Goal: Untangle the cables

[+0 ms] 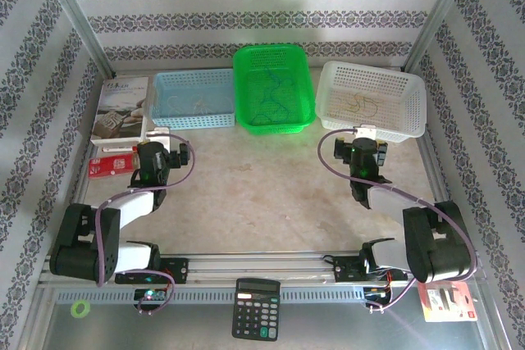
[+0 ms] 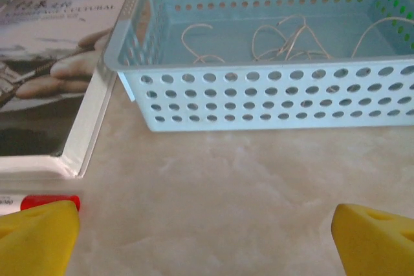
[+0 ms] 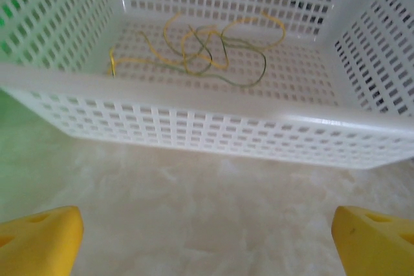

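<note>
Overhead, both arms hovered over the table (image 1: 262, 190), short of three baskets. Left claw (image 2: 207, 240) was released, jaws spread wide, facing the blue basket (image 2: 259, 72), where pale cables (image 2: 284, 37) lay loose on its floor. Right claw (image 3: 207, 240) was likewise released and empty, before the white basket (image 3: 194, 105) holding a yellow-tan and green tangle (image 3: 207, 50). Keeping strands per basket prob. kept each knot contained; wide jaws near rim level suggested readiness to reach in. Green basket (image 1: 246, 67), betw. the other two, held thin dark strands (image 1: 275, 92), too faint to trace. Near walls hid part of each floor; claw tips were cut off at frame bottom; which strand crossed over which could not be told.
</note>
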### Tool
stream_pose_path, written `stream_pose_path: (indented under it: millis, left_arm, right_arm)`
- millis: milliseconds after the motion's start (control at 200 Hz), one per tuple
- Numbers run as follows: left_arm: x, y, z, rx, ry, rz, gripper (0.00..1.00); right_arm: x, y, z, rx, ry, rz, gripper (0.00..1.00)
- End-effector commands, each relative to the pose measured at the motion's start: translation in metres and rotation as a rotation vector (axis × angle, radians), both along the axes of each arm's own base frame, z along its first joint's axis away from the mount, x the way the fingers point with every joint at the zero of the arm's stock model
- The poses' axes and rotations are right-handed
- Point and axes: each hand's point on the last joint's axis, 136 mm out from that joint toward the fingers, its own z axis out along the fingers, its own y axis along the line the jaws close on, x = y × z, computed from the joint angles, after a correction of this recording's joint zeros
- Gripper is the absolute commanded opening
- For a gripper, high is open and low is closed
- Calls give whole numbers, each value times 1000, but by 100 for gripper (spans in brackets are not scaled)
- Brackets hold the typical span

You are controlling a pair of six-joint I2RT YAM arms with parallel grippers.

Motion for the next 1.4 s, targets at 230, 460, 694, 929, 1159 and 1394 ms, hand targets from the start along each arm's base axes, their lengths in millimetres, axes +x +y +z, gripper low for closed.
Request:
stream_pose_path:
  millis: [230, 460, 694, 929, 1159, 1394]
  left_arm:
    - [6, 11, 18, 10, -114, 41, 100]
    - [17, 6, -4, 18, -115, -6, 100]
    - [26, 1, -21, 11, -89, -48, 100]
    - [31, 6, -25, -31, -48, -52, 100]
    - [31, 6, -25, -26, -52, -53, 100]
    - [30, 6, -25, -26, -50, -54, 100]
  right_arm:
    - [20, 11, 16, -13, -139, 118, 98]
    - [15, 13, -1, 12, -211, 154, 98]
    - [27, 17, -8, 69, -145, 217, 98]
    - [35, 8, -5, 116, -135, 198, 98]
    - [34, 8, -4, 92, -139, 178, 98]
    - [34, 8, -4, 90, -138, 179, 98]
